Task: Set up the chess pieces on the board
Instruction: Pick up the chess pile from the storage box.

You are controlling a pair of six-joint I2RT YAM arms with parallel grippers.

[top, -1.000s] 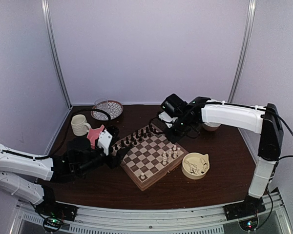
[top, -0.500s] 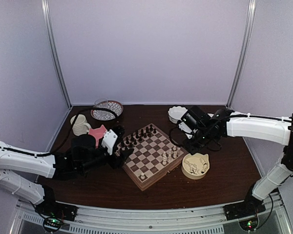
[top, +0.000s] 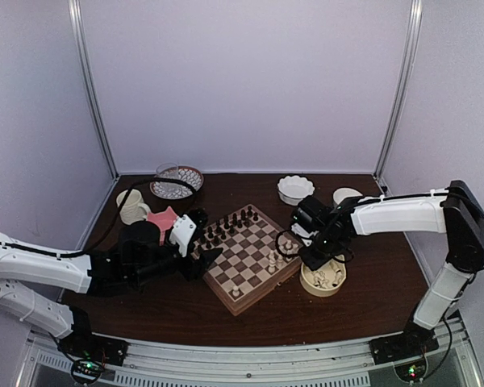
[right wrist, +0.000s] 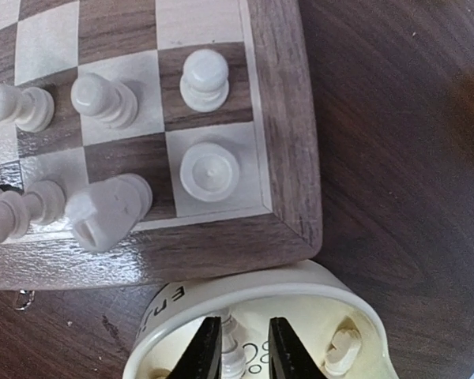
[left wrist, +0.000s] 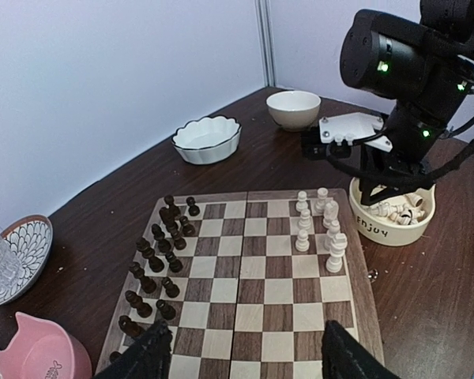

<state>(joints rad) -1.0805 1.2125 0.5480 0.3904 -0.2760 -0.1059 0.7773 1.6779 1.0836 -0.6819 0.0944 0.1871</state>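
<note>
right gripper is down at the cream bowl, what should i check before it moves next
1. Right gripper over the cream bowl: ok.
2. A white piece between its fingers: ok, one stands in the gap.
3. Firm hold on that piece: cannot tell; the fingers are close together, but contact is not clear.
4. Free squares on the board beside the white pieces set there: ok.
5. Left gripper out of the way: ok, open and empty at the side of the board away from the bowl.
</note>
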